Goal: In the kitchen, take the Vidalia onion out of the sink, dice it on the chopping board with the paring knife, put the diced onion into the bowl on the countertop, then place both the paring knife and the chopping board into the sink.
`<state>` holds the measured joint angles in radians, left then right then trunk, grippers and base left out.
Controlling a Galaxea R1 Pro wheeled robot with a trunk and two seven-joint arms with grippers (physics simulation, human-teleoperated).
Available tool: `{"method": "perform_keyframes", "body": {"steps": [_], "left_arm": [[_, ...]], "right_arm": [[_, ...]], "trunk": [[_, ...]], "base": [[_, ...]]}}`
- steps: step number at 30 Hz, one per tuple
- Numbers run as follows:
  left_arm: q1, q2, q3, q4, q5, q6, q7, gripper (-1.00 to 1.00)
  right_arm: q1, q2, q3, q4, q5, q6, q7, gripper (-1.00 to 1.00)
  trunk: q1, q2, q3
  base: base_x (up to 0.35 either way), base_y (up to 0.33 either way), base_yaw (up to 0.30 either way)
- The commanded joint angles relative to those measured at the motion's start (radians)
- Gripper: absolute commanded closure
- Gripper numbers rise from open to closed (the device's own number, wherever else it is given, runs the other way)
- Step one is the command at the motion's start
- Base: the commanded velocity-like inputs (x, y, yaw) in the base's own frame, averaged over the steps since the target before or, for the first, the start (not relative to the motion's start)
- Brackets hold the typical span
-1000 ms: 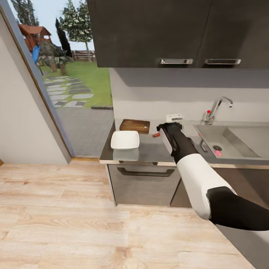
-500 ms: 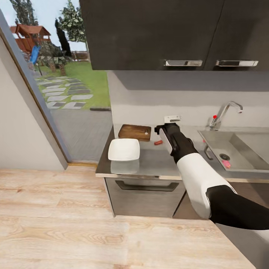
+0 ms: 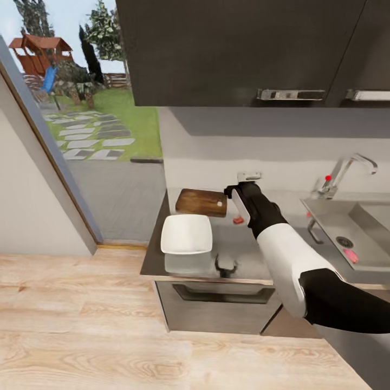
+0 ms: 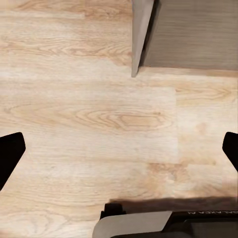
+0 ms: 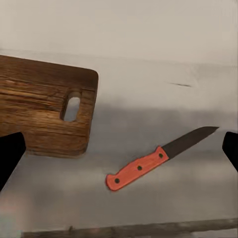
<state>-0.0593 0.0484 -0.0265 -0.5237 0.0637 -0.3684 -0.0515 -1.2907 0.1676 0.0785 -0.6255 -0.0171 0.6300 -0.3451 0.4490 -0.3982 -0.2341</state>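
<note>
On the grey countertop the dark brown chopping board lies against the wall, with the white square bowl just in front of it. The paring knife, red-handled, lies flat on the counter beside the board; its handle end peeks out past my right wrist. My right gripper hovers above the knife, open with nothing between its fingers. The steel sink is at the right, and the pinkish onion rests by its drain. My left gripper is open over the floor.
Dark wall cabinets hang low over the counter. A chrome tap with a red knob stands behind the sink. A glass door to the garden is at the left. Wood floor runs in front of the base cabinets.
The whole head view has shifted: counter, bowl and board sit larger and lower, the sink farther right. My right gripper stays above the knife.
</note>
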Motion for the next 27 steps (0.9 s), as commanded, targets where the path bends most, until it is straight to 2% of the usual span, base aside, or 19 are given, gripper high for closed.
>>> {"method": "perform_keyframes", "body": {"steps": [1,5,7,11,18,23,27], "left_arm": [[-0.001,0.001,-0.003,0.001,0.007,-0.003,-0.004,-1.0],[-0.001,0.001,-0.003,0.001,0.007,-0.003,-0.004,-1.0],[-0.001,0.001,-0.003,0.003,0.007,-0.003,-0.004,-1.0],[-0.001,0.001,-0.003,0.005,0.007,-0.003,-0.004,-1.0],[-0.001,-0.001,-0.003,0.006,0.007,-0.003,-0.004,-1.0],[0.0,-0.001,-0.004,0.007,0.007,-0.003,-0.005,-1.0],[-0.001,-0.001,-0.004,0.007,0.007,-0.003,-0.005,-1.0]], "right_arm": [[-0.001,-0.003,0.004,0.006,-0.002,0.006,-0.005,-1.0],[0.001,-0.008,0.004,0.02,-0.005,0.004,-0.005,-1.0],[0.003,-0.01,0.004,0.024,-0.005,-0.045,-0.006,-1.0],[0.005,-0.016,0.003,0.024,-0.004,-0.052,-0.008,-1.0],[0.005,-0.031,0.003,0.024,-0.003,-0.049,-0.011,-1.0],[0.014,-0.041,0.002,0.032,-0.003,-0.046,-0.011,-1.0],[0.021,-0.048,-0.007,0.09,-0.004,-0.046,-0.01,-1.0]], "trunk": [[0.001,-0.002,-0.002],[0.001,-0.002,-0.002],[0.001,-0.002,-0.002],[0.001,-0.002,-0.002],[0.001,-0.002,-0.002],[0.001,-0.002,-0.002],[0.001,-0.002,-0.002]], "base": [[0.281,0.188,0.0],[0.284,0.186,0.0],[0.27,0.183,0.0],[0.21,0.14,0.0],[0.086,0.016,0.0],[0.238,0.001,0.0],[0.251,-0.009,0.0]]}}
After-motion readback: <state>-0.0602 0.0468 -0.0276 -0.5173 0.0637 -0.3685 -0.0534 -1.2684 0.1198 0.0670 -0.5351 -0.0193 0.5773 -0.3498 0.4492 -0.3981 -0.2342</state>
